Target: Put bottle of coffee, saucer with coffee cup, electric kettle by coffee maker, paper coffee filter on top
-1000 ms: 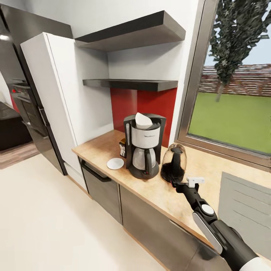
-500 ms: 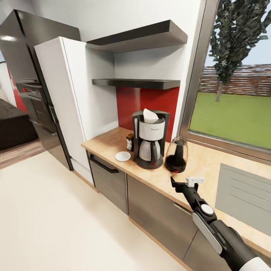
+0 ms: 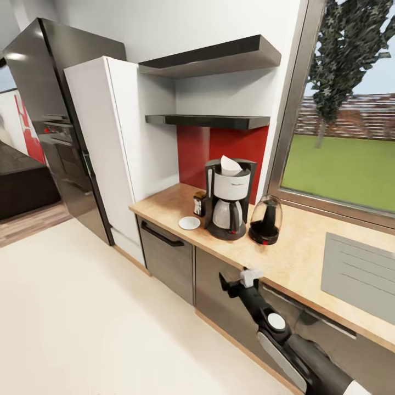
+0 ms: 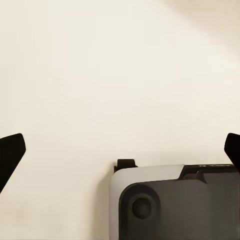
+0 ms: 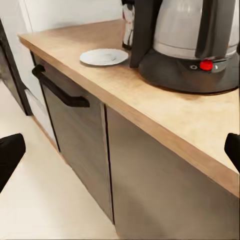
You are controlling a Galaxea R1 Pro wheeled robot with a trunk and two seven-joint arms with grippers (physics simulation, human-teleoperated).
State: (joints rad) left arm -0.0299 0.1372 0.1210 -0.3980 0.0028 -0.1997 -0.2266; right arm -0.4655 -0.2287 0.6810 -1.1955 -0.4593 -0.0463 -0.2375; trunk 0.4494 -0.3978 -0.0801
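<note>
The coffee maker (image 3: 229, 200) stands on the kitchen countertop (image 3: 296, 258) with the paper coffee filter (image 3: 230, 164) in its top. The electric kettle (image 3: 265, 220) stands upright just right of it. On its left lie the saucer (image 3: 189, 223), with nothing on it, and behind that the bottle of coffee (image 3: 199, 204). The thin kitchen shelf (image 3: 208, 120) above is bare. The coffee cup is out of view. My right gripper (image 3: 226, 283) hangs open in front of the cabinets, above counter height; its wrist view looks at the saucer (image 5: 104, 56) and the coffee maker (image 5: 185, 60). My left gripper (image 4: 120, 155) is open over the floor.
A thicker dark grey shelf (image 3: 208, 57) hangs higher up. A white tall cabinet (image 3: 109, 153) and a dark fridge (image 3: 49, 109) stand left of the counter. The steel sink's drainer (image 3: 356, 274) is at the right, under a window (image 3: 345, 148). Pale floor (image 3: 82, 318) spreads out in front.
The view has pulled back from the counter. My right gripper has come away from the kettle's base and moved back from the counter edge, still above counter height. The kettle stays upright.
</note>
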